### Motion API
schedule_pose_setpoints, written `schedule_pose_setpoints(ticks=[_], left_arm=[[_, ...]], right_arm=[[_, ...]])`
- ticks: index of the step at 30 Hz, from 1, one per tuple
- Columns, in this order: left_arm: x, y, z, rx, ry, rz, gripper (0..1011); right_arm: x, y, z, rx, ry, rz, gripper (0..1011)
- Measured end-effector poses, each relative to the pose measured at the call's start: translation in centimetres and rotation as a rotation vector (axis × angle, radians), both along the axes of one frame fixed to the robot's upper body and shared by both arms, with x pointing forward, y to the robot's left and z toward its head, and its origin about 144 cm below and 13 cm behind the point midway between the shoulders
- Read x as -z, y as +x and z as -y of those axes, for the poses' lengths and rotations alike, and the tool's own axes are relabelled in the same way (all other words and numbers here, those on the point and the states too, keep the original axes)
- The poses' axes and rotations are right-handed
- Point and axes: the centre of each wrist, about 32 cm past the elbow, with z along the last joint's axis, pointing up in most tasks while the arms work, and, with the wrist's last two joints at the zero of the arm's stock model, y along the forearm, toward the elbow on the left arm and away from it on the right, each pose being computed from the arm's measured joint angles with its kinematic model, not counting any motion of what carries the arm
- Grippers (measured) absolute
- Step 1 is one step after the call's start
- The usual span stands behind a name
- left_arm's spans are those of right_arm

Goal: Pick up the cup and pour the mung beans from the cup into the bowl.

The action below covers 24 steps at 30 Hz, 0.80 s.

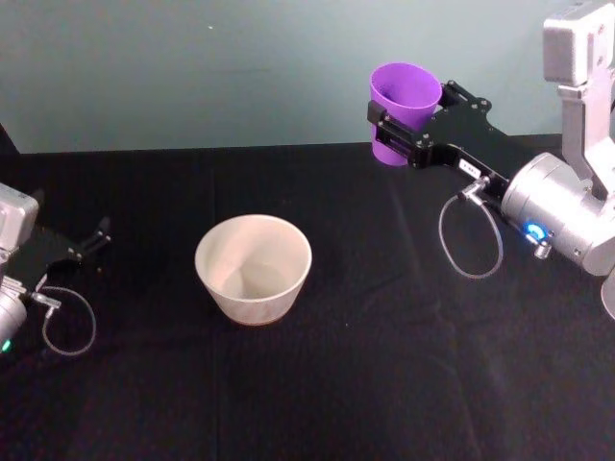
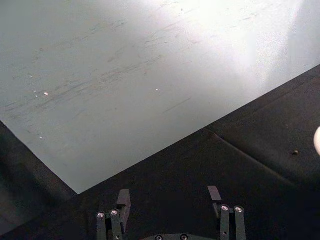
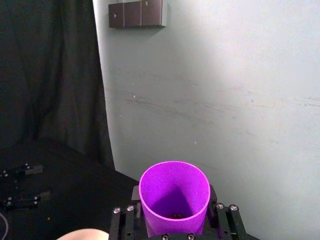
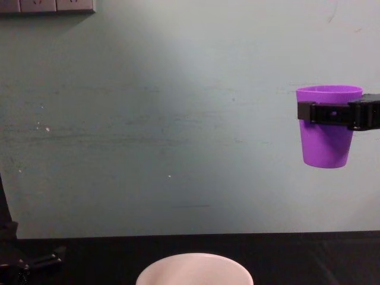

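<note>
The purple cup (image 1: 404,101) hangs upright in the air, well above the table and to the right of the bowl, with my right gripper (image 1: 404,130) shut around its upper wall. In the chest view the cup (image 4: 326,142) is level, with the right gripper (image 4: 332,113) banding it near the rim. The right wrist view looks down into the cup (image 3: 174,192), where a few dark mung beans (image 3: 175,216) lie at the bottom. The off-white bowl (image 1: 254,267) stands on the black table, its inside bare. My left gripper (image 1: 85,245) rests open on the table at the far left.
A black cloth covers the table (image 1: 365,384). A pale grey-green wall (image 4: 178,119) stands behind it. The bowl's rim (image 4: 195,270) shows at the bottom of the chest view. A wall socket plate (image 3: 137,13) hangs high up.
</note>
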Motion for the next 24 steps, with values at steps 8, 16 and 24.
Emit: schedule_pose_setpoints(ticks=[8,16,24], left_arm=[[0.0,0.0,0.0,0.0,0.0,0.0,1000],[0.0,0.0,0.0,0.0,0.0,0.0,1000],[0.0,0.0,0.0,0.0,0.0,0.0,1000]], right_arm=[[0.0,0.0,0.0,0.0,0.0,0.0,735],[0.0,0.0,0.0,0.0,0.0,0.0,735],[0.0,0.0,0.0,0.0,0.0,0.0,735]])
